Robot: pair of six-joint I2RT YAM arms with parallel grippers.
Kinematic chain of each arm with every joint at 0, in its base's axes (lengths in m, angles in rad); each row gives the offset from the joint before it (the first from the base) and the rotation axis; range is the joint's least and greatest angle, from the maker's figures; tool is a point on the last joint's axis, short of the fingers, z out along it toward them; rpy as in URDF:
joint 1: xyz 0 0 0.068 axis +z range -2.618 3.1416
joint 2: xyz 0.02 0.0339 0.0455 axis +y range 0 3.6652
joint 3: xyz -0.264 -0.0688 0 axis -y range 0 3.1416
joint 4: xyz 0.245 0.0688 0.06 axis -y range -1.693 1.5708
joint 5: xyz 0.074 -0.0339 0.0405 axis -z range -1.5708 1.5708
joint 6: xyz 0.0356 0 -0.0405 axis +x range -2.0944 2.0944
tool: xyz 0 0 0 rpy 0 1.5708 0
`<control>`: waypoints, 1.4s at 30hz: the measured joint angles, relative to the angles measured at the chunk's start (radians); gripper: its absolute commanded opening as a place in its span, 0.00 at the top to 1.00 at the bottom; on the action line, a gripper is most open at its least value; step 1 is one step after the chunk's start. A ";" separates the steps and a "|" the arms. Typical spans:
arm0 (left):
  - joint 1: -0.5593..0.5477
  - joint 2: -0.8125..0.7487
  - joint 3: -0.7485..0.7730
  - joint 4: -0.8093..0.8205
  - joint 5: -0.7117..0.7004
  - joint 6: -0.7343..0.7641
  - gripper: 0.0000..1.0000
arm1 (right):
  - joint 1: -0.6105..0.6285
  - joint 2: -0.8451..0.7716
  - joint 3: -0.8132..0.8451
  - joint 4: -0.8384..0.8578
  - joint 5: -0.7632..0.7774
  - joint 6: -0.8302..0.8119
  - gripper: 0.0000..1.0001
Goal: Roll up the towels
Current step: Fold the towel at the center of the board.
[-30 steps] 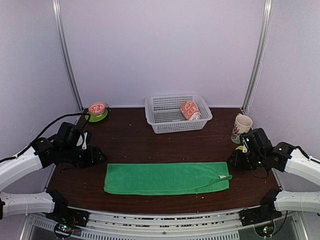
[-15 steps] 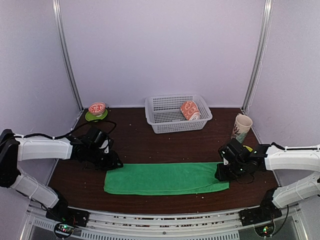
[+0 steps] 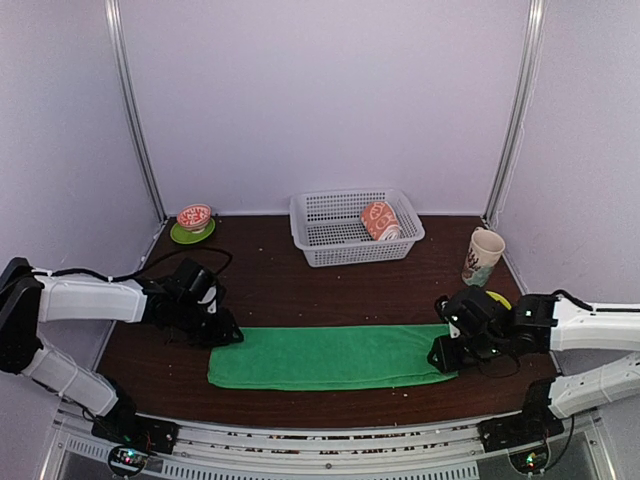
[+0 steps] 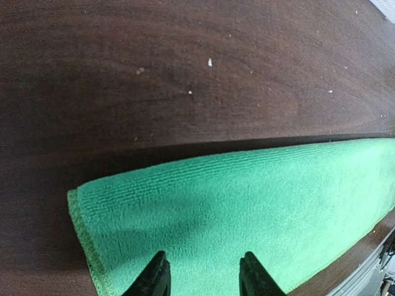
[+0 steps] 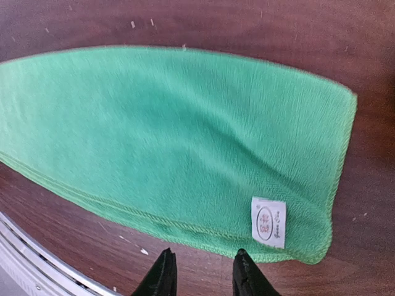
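Observation:
The green towel [image 3: 330, 357] lies folded flat in a long strip near the table's front edge. The peach-orange towel [image 3: 379, 220] sits rolled in the white basket [image 3: 320, 240] at the back. My left gripper [image 3: 226, 337] hovers at the green towel's [image 4: 247, 197] left end, open with nothing between its fingers; in the left wrist view the left gripper [image 4: 202, 274] is over the cloth. My right gripper [image 3: 441, 360] is at the towel's right end, open, and in the right wrist view the right gripper [image 5: 200, 271] is just off the towel's [image 5: 173, 135] hem near a white label [image 5: 269, 222].
A beige cup [image 3: 483, 256] stands at the right rear, with something yellow [image 3: 497, 297] beside my right arm. A green saucer with a red-patterned bowl [image 3: 193, 222] sits at the left rear. The table's front rail [image 5: 37, 253] runs close below the towel.
Both arms came inward from the table's sides to the green towel's two ends. Both grippers' jaws have narrowed. The towel's right end now lies a little flatter.

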 measured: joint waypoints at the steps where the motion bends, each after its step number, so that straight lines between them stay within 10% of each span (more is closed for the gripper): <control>1: 0.000 -0.016 -0.002 -0.007 -0.004 0.000 0.57 | -0.009 -0.027 0.023 -0.006 0.020 -0.002 0.66; 23: -0.008 -0.172 -0.045 -0.093 -0.073 -0.010 0.54 | 0.164 0.406 0.108 0.183 -0.036 0.074 0.70; 28: -0.008 -0.169 -0.036 -0.107 -0.072 -0.007 0.54 | 0.187 0.360 0.114 0.151 -0.046 0.082 0.57; 36: -0.071 -0.094 0.101 -0.098 -0.066 0.007 0.54 | -0.100 0.082 0.233 0.051 0.095 0.004 0.64; 42: -0.238 0.132 0.247 -0.068 -0.039 0.015 0.56 | -0.237 0.196 0.205 0.060 0.125 -0.039 0.70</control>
